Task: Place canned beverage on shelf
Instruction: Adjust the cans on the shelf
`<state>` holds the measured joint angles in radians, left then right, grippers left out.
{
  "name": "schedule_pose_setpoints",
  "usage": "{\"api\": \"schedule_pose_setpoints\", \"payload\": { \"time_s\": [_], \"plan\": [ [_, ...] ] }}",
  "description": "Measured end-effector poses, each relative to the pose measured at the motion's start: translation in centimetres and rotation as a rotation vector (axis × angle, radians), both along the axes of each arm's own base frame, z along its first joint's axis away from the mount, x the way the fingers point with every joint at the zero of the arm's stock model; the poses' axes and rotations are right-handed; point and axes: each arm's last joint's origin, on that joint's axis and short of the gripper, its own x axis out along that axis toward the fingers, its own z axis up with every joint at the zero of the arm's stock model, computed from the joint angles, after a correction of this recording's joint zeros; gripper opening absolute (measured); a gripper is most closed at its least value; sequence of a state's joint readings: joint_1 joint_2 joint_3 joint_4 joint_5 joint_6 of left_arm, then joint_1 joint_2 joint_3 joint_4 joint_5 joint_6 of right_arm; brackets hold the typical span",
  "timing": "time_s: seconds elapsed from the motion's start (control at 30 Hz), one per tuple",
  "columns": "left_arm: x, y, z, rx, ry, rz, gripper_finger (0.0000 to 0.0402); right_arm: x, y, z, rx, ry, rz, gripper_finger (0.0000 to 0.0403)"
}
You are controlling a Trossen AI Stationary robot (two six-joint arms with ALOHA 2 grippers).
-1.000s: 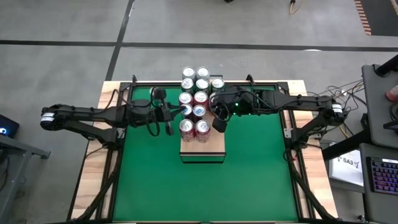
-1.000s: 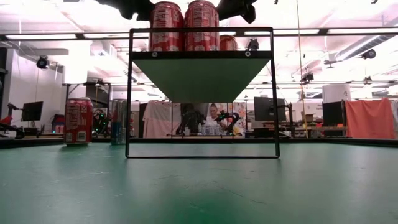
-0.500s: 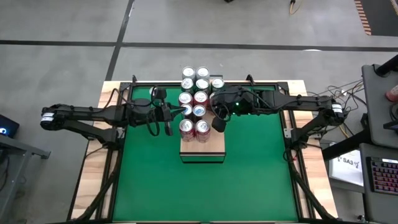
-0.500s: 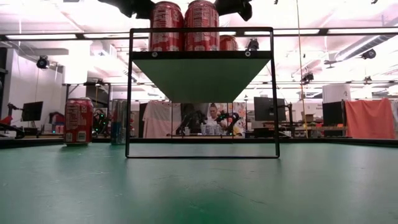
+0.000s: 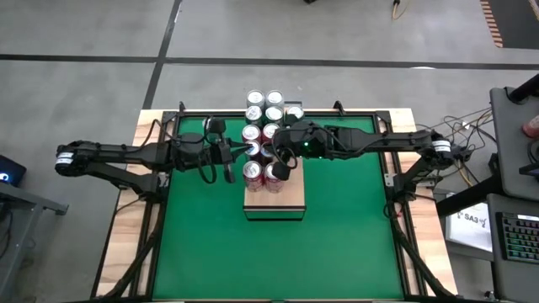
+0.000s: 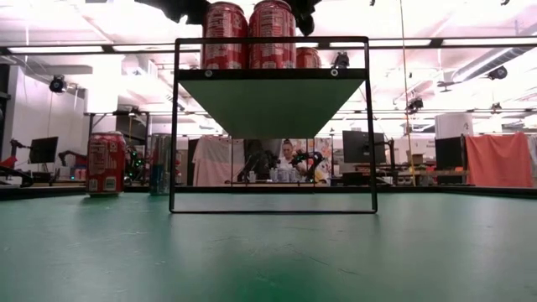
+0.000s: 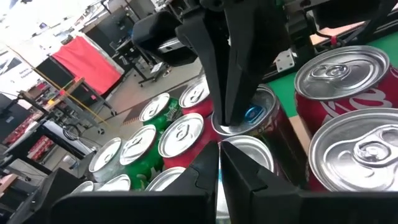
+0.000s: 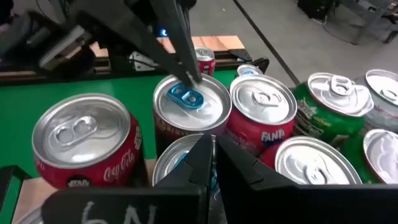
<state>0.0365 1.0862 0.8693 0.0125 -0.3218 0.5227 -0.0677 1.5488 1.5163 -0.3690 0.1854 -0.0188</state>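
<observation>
Overhead, cans [image 5: 263, 172] stand on the wooden shelf [image 5: 274, 200]; both pincers, left [image 5: 242, 154] and right [image 5: 282, 164], meet there, clenched and empty. Level view shows one red can [image 6: 106, 163] on the green tabletop [image 6: 268, 252] beside the shelf.

The shelf [image 5: 282, 202] is a long board of pale reddish wood on a thin dark frame, standing in the far middle of the green table, its near end bare. At table height the board sits raised on that open black frame [image 6: 273, 124], with its green underside showing. Two red cola cans [image 5: 263, 173] stand upright side by side on the shelf, silver tops up. Behind them on the board are two more upright cans, one dark with a blue pull tab [image 8: 189, 102]. More cans, red, green and silver-topped [image 5: 274, 108], cluster upright on the shelf's far end.
</observation>
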Motion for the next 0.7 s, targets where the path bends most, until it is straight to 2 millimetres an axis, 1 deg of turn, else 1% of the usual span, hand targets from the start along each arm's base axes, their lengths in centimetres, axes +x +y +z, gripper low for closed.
{"api": "schedule_pose_setpoints", "payload": {
  "time_s": [0.17,0.43,0.7],
  "plan": [
    [0.35,0.01,-0.35,-0.019,0.008,0.004,0.0000,0.06,-0.02,-0.19,0.008,0.011,-0.006,0.0013],
    [0.19,-0.11,-0.31,-0.069,-0.006,0.010,0.0000,-0.85,0.06,0.44,0.008,0.023,-0.002,0.0013],
    [0.22,-0.40,-0.26,-0.111,-0.026,0.007,0.0000,-0.78,0.06,0.42,0.001,0.021,0.002,0.0013]
  ]
}}
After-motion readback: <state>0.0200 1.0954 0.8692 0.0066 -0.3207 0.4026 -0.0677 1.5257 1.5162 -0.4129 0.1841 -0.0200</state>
